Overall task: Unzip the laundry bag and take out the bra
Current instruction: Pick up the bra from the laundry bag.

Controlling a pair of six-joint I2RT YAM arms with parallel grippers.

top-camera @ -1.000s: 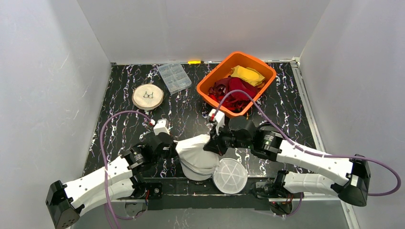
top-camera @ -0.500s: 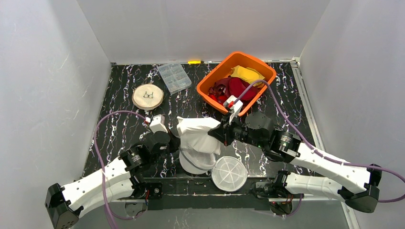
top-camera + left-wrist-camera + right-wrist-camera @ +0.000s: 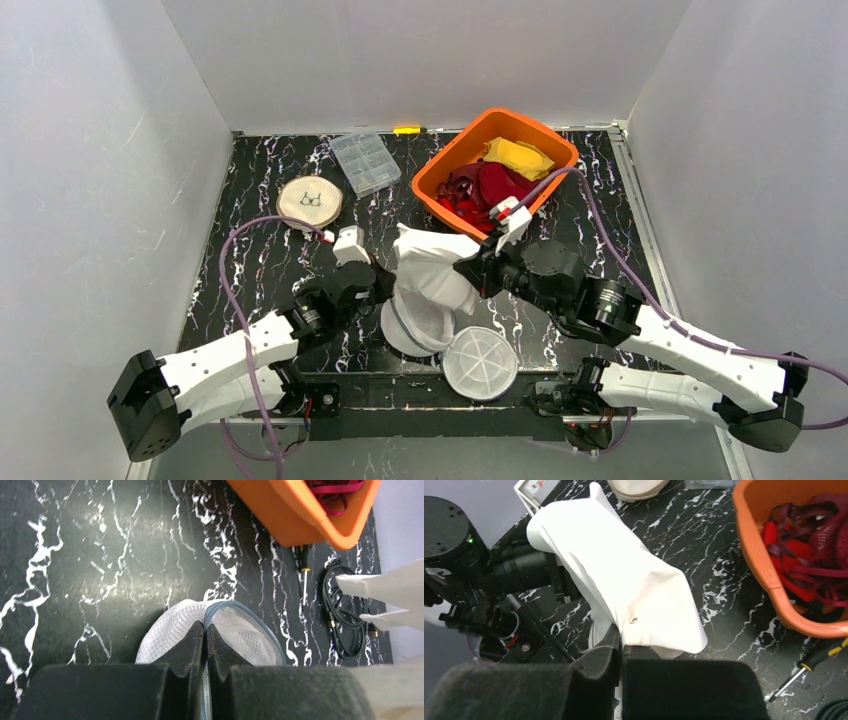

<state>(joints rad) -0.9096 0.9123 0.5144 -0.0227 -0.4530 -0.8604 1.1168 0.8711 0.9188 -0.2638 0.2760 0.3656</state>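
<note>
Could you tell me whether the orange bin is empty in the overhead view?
No, the orange bin holds red garments and a yellow cloth.

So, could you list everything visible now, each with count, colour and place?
laundry bag: one, white mesh, near centre
bra: one, white, lifted over the bag
mesh disc: one, white, near edge, right of bag
basket: one, orange, far right
clothes: several, red and yellow, in basket
compartment box: one, clear, far centre
round pad: one, beige, far left
screwdriver: one, yellow handle, by near side of basket
cable: one, black, coiled, beside screwdriver
left gripper: one, black, shut on laundry bag
right gripper: one, black, shut on bra
</note>
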